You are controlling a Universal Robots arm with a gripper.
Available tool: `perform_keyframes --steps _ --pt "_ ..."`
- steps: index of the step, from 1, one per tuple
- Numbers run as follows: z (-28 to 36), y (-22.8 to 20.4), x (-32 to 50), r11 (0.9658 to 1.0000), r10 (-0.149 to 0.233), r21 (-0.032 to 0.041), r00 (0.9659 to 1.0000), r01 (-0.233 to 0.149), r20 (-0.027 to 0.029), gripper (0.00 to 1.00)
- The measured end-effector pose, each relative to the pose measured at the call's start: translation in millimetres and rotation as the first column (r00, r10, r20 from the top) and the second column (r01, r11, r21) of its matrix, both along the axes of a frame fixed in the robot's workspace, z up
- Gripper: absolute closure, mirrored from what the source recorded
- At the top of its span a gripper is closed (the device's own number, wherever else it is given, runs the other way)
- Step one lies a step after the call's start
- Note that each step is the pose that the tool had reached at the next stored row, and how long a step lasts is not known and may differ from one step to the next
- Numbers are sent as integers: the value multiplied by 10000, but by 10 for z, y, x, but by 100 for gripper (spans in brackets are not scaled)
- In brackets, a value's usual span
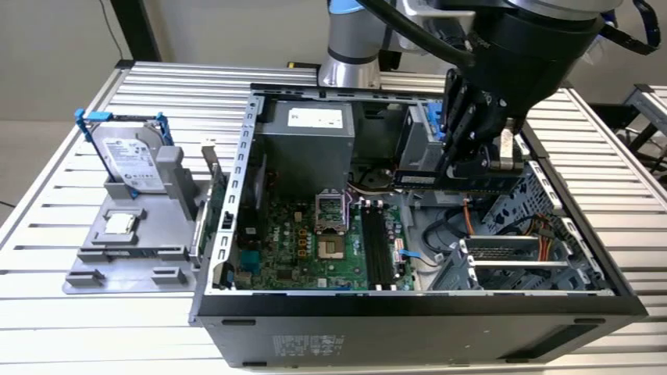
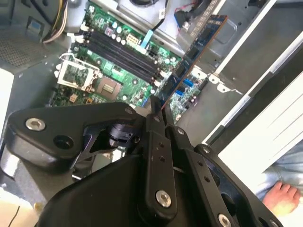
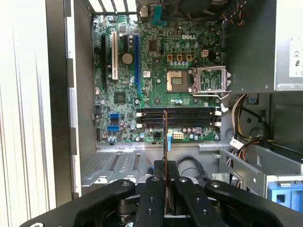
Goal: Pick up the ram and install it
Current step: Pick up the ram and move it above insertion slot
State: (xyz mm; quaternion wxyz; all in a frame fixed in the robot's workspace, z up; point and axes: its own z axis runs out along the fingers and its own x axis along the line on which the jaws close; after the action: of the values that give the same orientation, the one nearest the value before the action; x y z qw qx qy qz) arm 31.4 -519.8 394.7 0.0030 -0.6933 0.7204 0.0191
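Exterior view, from its left: grey holder [image 1: 105, 258] carries an upright hard drive [image 1: 133, 162] and a small chip [image 1: 118, 225]. Next is the open case [image 1: 417, 328], with the motherboard [image 1: 302, 242] flat inside and its long black slots [image 1: 382, 248] running beside the socket. Toward the view's right, the gripper [image 1: 466, 166] is clenched on the ram [image 1: 422, 180], held above the case interior, well apart from the slots. In the second wrist view, the ram [image 2: 189, 61] juts out from between the fingers.

Slatted metal table [image 1: 62, 328], evenly lit. Light wall [image 1: 52, 31] is seen behind, with dark post [image 1: 136, 27]. Beige floor [image 1: 12, 164] is seen beside. Second table [image 1: 651, 101] is seen at the exterior view's right.
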Motion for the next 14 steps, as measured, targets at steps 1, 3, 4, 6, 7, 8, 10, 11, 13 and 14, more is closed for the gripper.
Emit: perform_keyframes --steps 1,3,4,6,7,8,10,11,13,14 --pt "0 0 0 10000 0 -1 10000 0 0 100" --pt "1 16 1 10000 0 0 10000 0 0 100" --pt "2 38 1 10000 1 -3 10000 -1 -1 100" --pt "-1 94 1 10000 1 1 10000 -1 0 100" --pt "0 128 1 10000 3 -1 10000 -3 0 100" --pt "-1 163 1 10000 4 0 10000 -4 0 100" --pt "-2 233 1 10000 7 0 10000 -7 -1 100" --pt "-2 268 1 10000 8 0 10000 -8 0 100" --pt "-3 337 1 10000 10 -1 10000 -10 0 100" --pt "-4 375 1 10000 12 0 10000 -12 0 100"
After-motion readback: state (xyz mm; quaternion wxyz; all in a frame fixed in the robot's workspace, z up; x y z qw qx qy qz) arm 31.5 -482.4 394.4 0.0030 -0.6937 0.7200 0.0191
